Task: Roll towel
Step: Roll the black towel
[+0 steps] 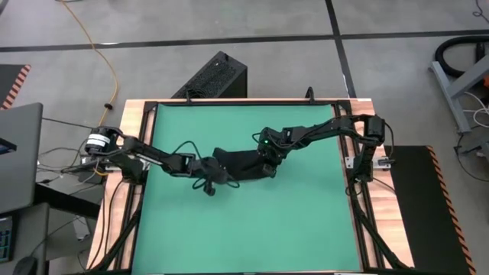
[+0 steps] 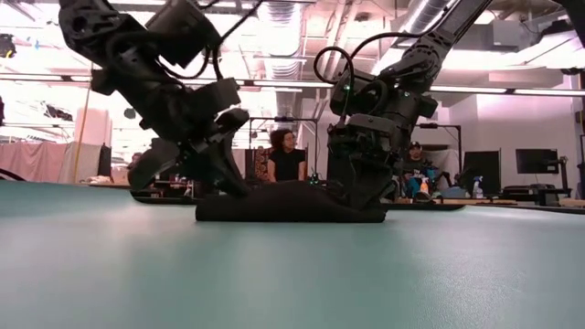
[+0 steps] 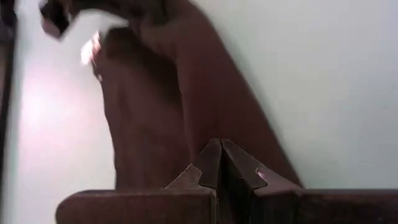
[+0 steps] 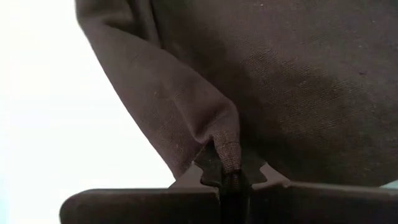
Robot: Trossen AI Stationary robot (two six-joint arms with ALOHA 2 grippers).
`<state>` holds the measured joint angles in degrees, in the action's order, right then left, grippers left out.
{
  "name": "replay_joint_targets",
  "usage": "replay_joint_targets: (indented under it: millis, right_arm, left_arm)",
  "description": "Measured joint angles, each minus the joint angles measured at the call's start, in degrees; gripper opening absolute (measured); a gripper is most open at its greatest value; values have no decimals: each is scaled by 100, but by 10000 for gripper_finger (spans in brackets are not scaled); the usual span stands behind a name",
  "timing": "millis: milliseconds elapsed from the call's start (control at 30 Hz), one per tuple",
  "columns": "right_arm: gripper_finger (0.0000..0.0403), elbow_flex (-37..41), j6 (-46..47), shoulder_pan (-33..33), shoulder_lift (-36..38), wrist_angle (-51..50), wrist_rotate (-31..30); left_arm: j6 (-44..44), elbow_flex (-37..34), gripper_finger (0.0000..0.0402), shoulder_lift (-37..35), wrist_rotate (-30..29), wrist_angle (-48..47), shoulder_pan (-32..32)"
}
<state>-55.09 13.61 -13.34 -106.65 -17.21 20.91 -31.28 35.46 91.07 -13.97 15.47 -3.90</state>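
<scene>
The black towel [image 1: 243,163] lies in the middle of the green mat [image 1: 229,229] as a long, low, folded bundle [image 2: 292,205]. My right gripper [image 1: 267,171] stands over the towel's right end, pointing steeply down, and is shut on the cloth [image 4: 227,168]. My left gripper [image 1: 220,174] is at the towel's left end, slanting down from the table's left, with its fingers shut [image 3: 221,152]. In the left wrist view the dark cloth [image 3: 161,112] stretches away right beyond the fingertips. My right gripper pinches a small raised fold of the towel's edge [image 4: 225,144] between its two fingers, coming from above. The cloth tents up into the fingers while the rest of the towel lies on the mat. My left gripper's shut fingertips [image 2: 236,189] are at the towel's left end; whether they touch it, I cannot tell.
The mat fills a wooden-framed table [image 1: 141,114], with bare green on every side of the towel. A black box [image 1: 216,76] stands on the floor beyond the far edge. People sit in the room behind the table [image 2: 287,155].
</scene>
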Motion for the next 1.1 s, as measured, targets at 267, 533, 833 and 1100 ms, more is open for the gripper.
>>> replay_joint_targets:
  millis: [267,533,833,1100]
  right_arm:
    - [20,-2,-12,0,0,-15,2]
    - [39,7,-250,4,5,48,-8]
    - [111,29,-344,39,599,6,-595]
    - [117,137,-556,27,1211,-476,-1118]
  left_arm:
    - [348,-47,0,-3,471,-370,335]
    - [501,-381,0,-4,605,134,362]
    - [693,-643,0,-13,580,231,362]
    - [705,-643,0,-13,580,223,362]
